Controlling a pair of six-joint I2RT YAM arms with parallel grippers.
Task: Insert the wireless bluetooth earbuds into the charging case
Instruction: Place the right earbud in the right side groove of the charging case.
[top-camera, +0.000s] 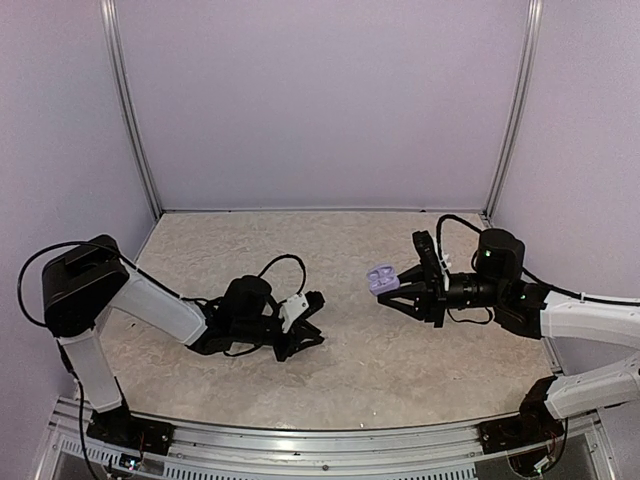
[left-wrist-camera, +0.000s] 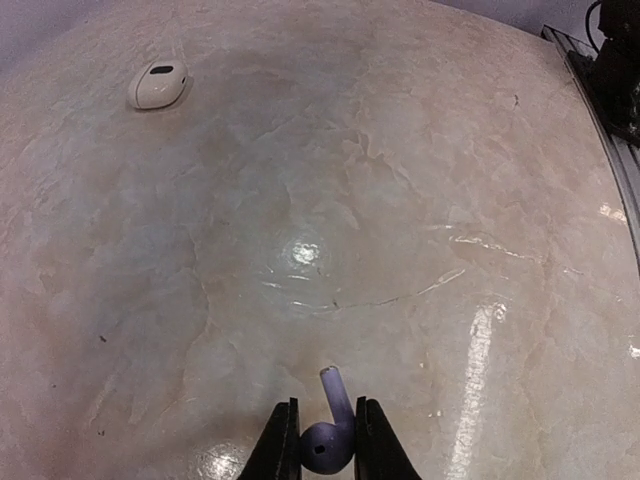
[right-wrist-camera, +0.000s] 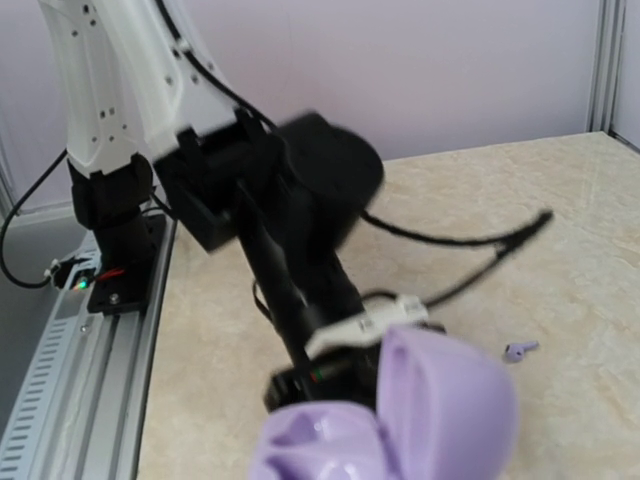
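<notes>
In the left wrist view, my left gripper (left-wrist-camera: 327, 404) is low over the table and shut on a lilac earbud (left-wrist-camera: 328, 440). The bud's head is pinched between the black fingertips and its stem points away. From above, the left gripper (top-camera: 314, 322) sits near the table's middle. My right gripper (top-camera: 390, 290) holds the lilac charging case (top-camera: 381, 279) off the table with its lid open. The case (right-wrist-camera: 410, 420) fills the bottom of the right wrist view, blurred, and hides the fingers there. Another lilac earbud (right-wrist-camera: 520, 350) lies on the table.
The other earbud (left-wrist-camera: 158, 85) lies on the marble tabletop (left-wrist-camera: 400, 200) far ahead of the left gripper. The left arm (right-wrist-camera: 290, 240) and its cables stand right in front of the right wrist camera. Rails (top-camera: 330, 440) run along the near edge.
</notes>
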